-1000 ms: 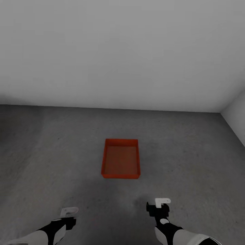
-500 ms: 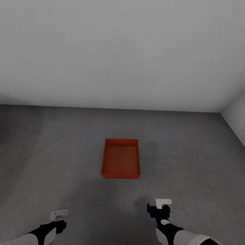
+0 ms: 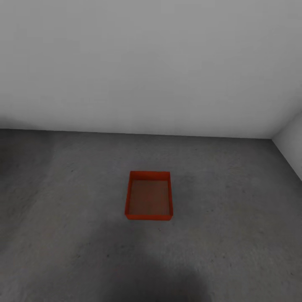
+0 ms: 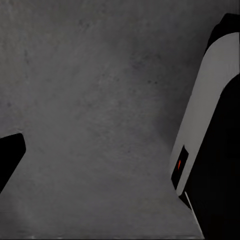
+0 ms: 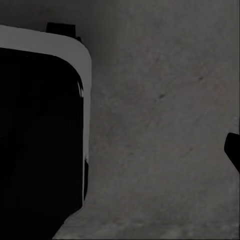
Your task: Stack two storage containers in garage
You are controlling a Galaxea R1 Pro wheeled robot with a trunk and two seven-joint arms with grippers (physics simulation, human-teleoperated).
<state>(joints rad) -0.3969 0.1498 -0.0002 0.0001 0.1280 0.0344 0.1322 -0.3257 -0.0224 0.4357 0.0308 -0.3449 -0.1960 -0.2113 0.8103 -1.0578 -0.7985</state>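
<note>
One red-orange open-top storage container [image 3: 149, 196] rests flat on the grey concrete floor [image 3: 63, 201] of the garage, a short way in front of me and near the white back wall [image 3: 151, 63]. I cannot make out a second container. A dark fingertip [image 4: 9, 160] of my left gripper sits at the edge of the left wrist view, over bare concrete. A dark fingertip [image 5: 233, 150] of my right gripper sits at the edge of the right wrist view. Nothing lies between either pair of fingers, and both grippers hang low beside my body, well away from the container.
A second white wall [image 3: 291, 147] meets the back wall at the far right corner. My own white and black body [image 4: 210, 135] stands close beside the left gripper, and likewise my body [image 5: 40, 135] beside the right. My shadow [image 3: 159, 272] falls on the floor before the container.
Both arms have drawn back and down out of the head view, the left one first. The container has not moved.
</note>
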